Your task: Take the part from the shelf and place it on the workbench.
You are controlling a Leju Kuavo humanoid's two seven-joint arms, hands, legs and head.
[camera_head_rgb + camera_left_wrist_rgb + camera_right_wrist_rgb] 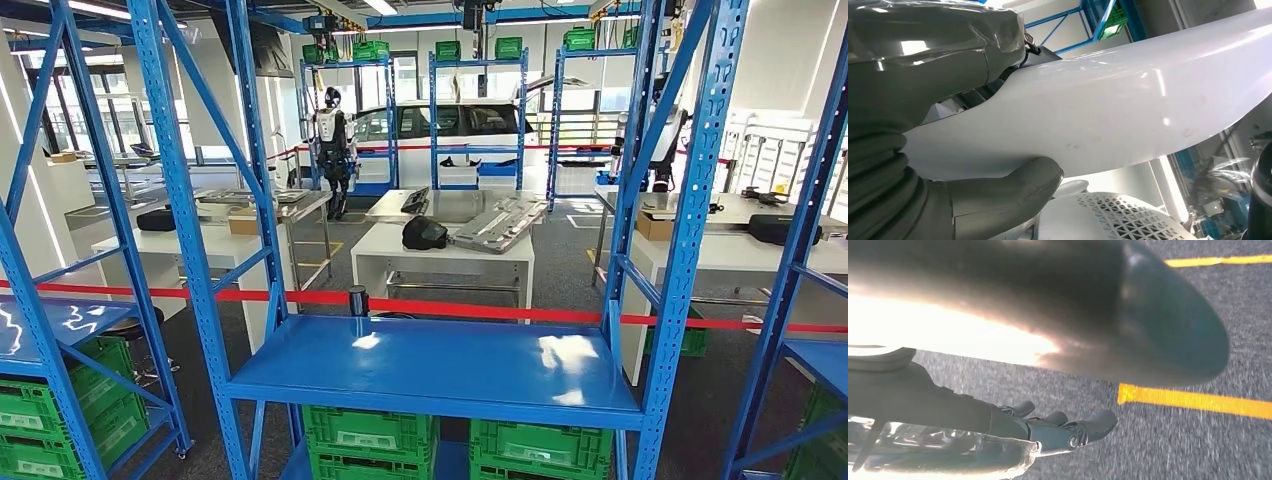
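On my left wrist camera, the left hand holds the part, a smooth white curved panel. The thick grey thumb presses against one face of it and the rest of the hand clamps the other face near the edge, so the fingers are pinching the part. The panel runs away from the hand across the picture, with blue racking and a green crate beyond it.

On my right wrist camera, the right hand hangs over grey floor crossed by yellow lines. Its dark fingers lie stretched out, slightly apart, and they hold nothing. A big dark blurred shape crosses that picture close to the lens; I cannot tell what it is.

From the head camera I look at a blue shelf straight ahead, its glossy board bare, framed by blue uprights. Green crates sit on the level below. Just behind the shelf a red barrier tape runs across. Beyond it stands a white bench carrying a black object and a grey metal panel. More benches stand to either side, further back another humanoid robot stands beside blue racks, and a white car is parked behind them.
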